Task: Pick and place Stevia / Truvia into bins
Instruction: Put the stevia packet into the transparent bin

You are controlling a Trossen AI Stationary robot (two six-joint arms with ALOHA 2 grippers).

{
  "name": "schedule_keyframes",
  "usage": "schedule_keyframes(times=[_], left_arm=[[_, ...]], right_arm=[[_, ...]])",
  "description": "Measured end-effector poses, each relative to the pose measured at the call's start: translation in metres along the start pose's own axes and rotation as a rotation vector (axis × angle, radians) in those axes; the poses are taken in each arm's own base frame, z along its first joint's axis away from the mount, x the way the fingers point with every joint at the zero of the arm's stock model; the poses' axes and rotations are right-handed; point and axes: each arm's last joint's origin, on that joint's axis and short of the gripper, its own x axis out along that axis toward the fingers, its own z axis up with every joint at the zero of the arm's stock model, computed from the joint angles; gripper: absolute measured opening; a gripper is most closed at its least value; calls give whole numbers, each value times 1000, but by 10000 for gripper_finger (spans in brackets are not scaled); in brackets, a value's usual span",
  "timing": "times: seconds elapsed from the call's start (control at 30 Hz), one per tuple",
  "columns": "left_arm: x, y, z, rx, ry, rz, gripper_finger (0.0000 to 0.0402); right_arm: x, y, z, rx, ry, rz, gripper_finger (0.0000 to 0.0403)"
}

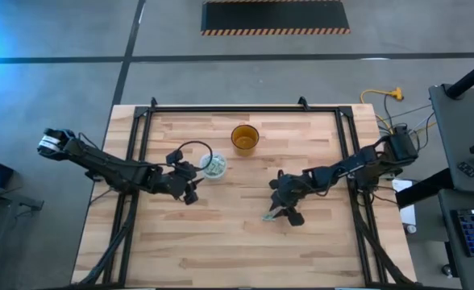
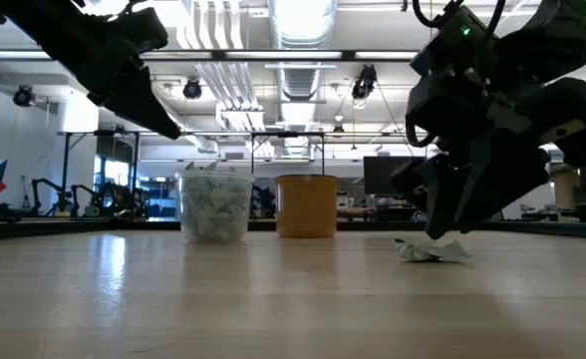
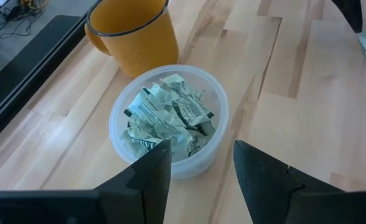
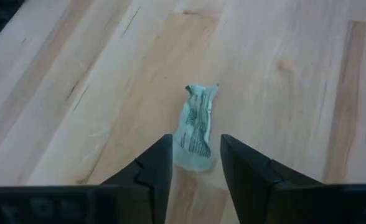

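Sachet (image 4: pixel 197 127) lies crumpled on the table (image 1: pixel 221 250), one end between my right gripper (image 4: pixel 196 163) and its parted fingers, which aren't clamped on it. I judge it's lined up for a pick, or a regrasp. My left gripper (image 3: pixel 201 168) hovers just beside the translucent cup (image 3: pixel 168 120), fingers apart and empty, probably waiting its turn. That cup already holds a heap of sachets (the amber mug (image 3: pixel 133 34) behind it stands separately). Pale wood planks under everything; beyond, a workshop with ceiling ducts and lights.
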Motion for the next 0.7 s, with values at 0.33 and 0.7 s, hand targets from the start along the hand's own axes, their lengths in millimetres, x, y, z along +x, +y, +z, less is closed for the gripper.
schedule_keyframes(times=[0.33, 0.7], left_arm=[[0, 0, 0, -1, 0, -4, 158], [0, 0, 0, 0, 6, -16, 158]], right_arm=[[8, -3, -7, 15, 37, -3, 160], [14, -5, -5, 5, 48, -2, 119]])
